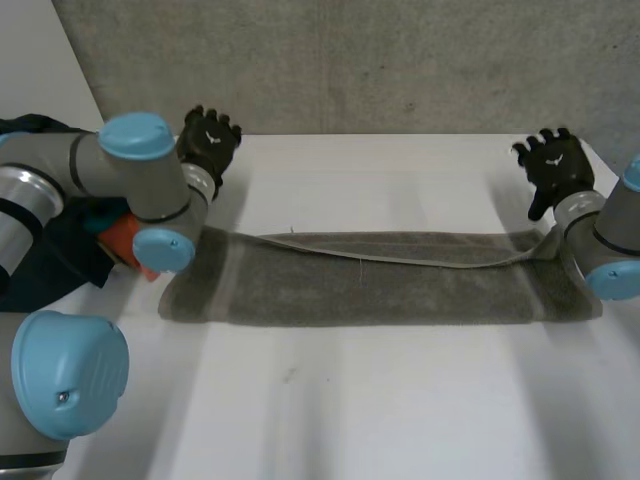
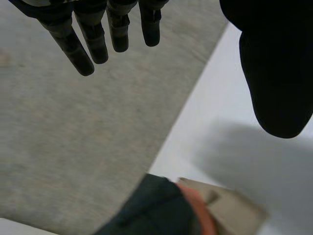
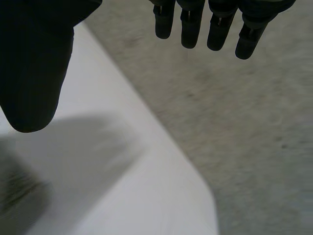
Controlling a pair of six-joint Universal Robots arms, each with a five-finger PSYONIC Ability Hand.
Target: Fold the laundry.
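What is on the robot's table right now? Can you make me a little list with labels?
towel: grey, folded lengthwise, lying across the white table
left hand: open, holding nothing, past the towel's left end
right hand: open, holding nothing, by the towel's right end
beside the left arm: dark cloth and something orange

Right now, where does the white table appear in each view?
Head view: the table spans the picture, under the grey towel.
Left wrist view: white strip beneath the left hand, at its thumb.
Right wrist view: white strip beneath the right hand, at its thumb.
Shared landmark: grey concrete beyond the table's edge.
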